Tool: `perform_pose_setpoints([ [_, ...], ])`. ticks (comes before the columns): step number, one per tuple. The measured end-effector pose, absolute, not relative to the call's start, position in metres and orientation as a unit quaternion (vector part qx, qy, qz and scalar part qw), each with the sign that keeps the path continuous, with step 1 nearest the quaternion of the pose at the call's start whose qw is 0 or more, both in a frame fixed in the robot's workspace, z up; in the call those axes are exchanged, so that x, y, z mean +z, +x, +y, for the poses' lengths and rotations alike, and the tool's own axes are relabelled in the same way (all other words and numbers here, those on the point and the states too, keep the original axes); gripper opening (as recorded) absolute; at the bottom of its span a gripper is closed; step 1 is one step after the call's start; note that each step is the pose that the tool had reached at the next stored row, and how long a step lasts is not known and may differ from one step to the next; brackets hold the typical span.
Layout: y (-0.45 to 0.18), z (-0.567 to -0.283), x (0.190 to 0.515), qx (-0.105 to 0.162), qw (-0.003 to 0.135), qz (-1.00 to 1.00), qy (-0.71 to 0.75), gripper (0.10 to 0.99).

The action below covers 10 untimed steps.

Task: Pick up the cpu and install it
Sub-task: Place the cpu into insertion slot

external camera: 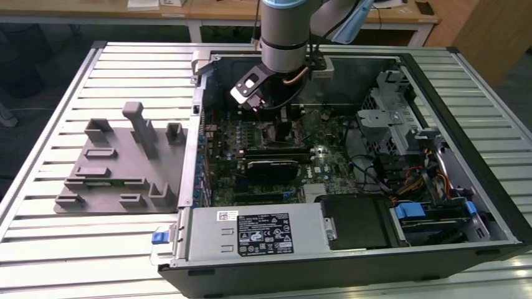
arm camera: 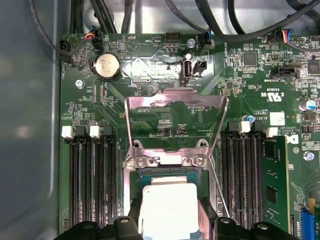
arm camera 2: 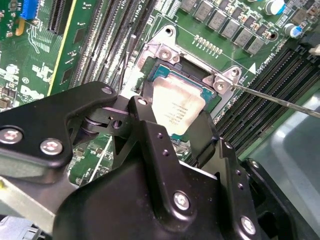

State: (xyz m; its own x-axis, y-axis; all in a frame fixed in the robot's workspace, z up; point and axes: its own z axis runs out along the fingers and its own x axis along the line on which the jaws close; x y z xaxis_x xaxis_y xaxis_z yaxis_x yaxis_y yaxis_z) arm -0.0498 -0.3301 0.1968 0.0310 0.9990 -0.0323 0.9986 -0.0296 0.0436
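Observation:
The cpu [arm camera: 167, 207], a small square chip with a silver-grey top, sits between my gripper's [arm camera: 168, 222] black fingers [arm camera 2: 145, 117], directly over the motherboard socket [arm camera 2: 165, 52]. The fingers press against two opposite edges of the cpu [arm camera 2: 177, 107]; whether it rests in the socket or hangs just above it I cannot tell. The socket's metal load plate [arm camera: 175, 100] stands raised, and its thin lever [arm camera 2: 280, 100] is swung out to the side. In the exterior view my gripper [external camera: 258, 93] reaches down into the open computer case [external camera: 499, 205], near its back wall.
Memory slots [arm camera: 92, 175] flank the socket on both sides. Black cables [arm camera: 240, 25] run along the case wall behind the board. A grey fixture tray [external camera: 116, 162] with upright posts stands on the slatted table at the exterior view's left. The power supply [external camera: 258, 233] and drive cage [external camera: 390, 118] fill the case's other sides.

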Motion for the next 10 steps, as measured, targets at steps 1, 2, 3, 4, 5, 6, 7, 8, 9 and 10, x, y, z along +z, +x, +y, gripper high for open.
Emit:
perform_pose_setpoints([
  [1,-0.0498,-0.3302,0.1956,0.01,0.02,0.689,0.724,0.525],
  [2,-0.0497,-0.3303,0.1954,0.01,0.02,0.687,0.726,0.525],
  [3,-0.0497,-0.3306,0.1954,0.01,0.02,0.687,0.726,0.525],
  [4,-0.0497,-0.3308,0.1954,0.01,0.02,0.687,0.726,0.525],
  [5,-0.0497,-0.3309,0.1954,0.009,0.021,0.687,0.726,0.525],
  [6,-0.0497,-0.331,0.1954,0.009,0.021,0.687,0.726,0.525],
  [7,-0.0497,-0.3311,0.1955,0.009,0.022,0.687,0.726,0.525],
  [8,-0.0497,-0.3311,0.1955,0.008,0.022,0.687,0.726,0.525],
  [9,-0.0497,-0.3312,0.1955,0.008,0.022,0.687,0.726,0.525],
  [10,-0.0497,-0.3312,0.1955,0.008,0.022,0.687,0.726,0.525],
])
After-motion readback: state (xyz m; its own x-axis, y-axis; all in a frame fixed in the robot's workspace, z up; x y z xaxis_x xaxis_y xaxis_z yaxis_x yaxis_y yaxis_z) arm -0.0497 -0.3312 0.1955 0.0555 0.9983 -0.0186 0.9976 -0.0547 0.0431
